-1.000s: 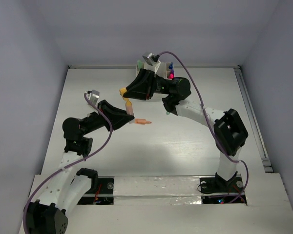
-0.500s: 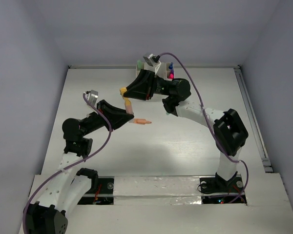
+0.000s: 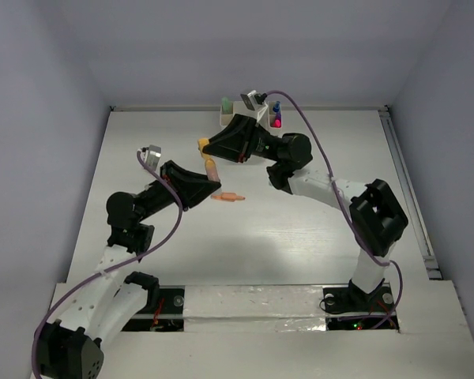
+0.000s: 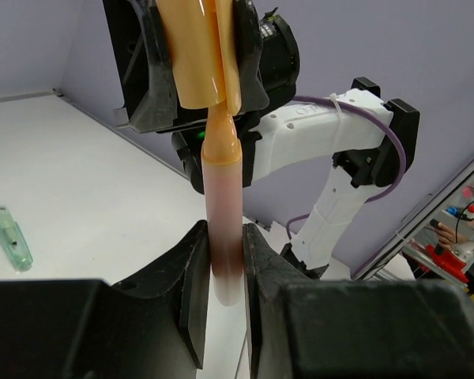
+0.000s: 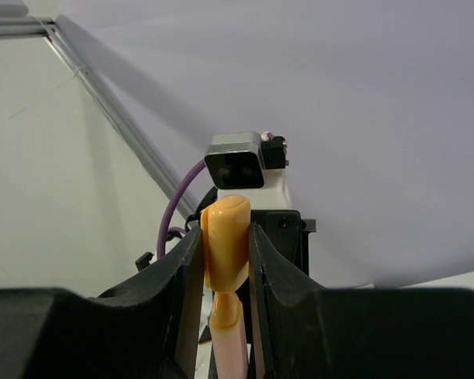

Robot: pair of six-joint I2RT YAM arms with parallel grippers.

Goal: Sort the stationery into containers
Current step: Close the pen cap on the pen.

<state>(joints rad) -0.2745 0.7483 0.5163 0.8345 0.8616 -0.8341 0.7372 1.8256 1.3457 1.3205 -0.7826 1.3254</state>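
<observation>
Slight rightward shift of the right gripper (image 3: 206, 147) along the far edge of the desk (image 3: 300, 237) since a second ago; hardly any change at the left gripper (image 3: 212, 181).

White desk, boxed in by pale lilac-grey walls on three sides. Metal rail (image 3: 408, 189) along the right edge, strip of silver tape (image 3: 253, 304) along the near edge. White organizer (image 3: 225, 116) at the middle of the far edge, mostly hidden behind the right gripper, with a mint green piece (image 3: 226, 103), a blue piece (image 3: 276, 106) and a pink piece (image 3: 277, 121) standing in it. Loose peach marker (image 3: 227, 197) lying flat near the desk's middle, just beside the left gripper's tips. Mint green marker (image 4: 10, 237) lying flat on the desk, seen from the left wrist.

Left arm up from the near-left corner, elbow bent, forearm reaching toward the middle. Right arm up from the near-right corner, elbow high by the right edge, forearm sweeping left toward the far edge. Purple cable looped over each.

Orange-capped marker (image 3: 211, 166) held in the air between both grippers, tilted, clear of the desk. Left gripper pinching its pale barrel; right gripper clamped on its orange cap (image 5: 227, 233). Cap's rim standing off the collar, orange nose bare between them; cannot tell whether fully parted.
</observation>
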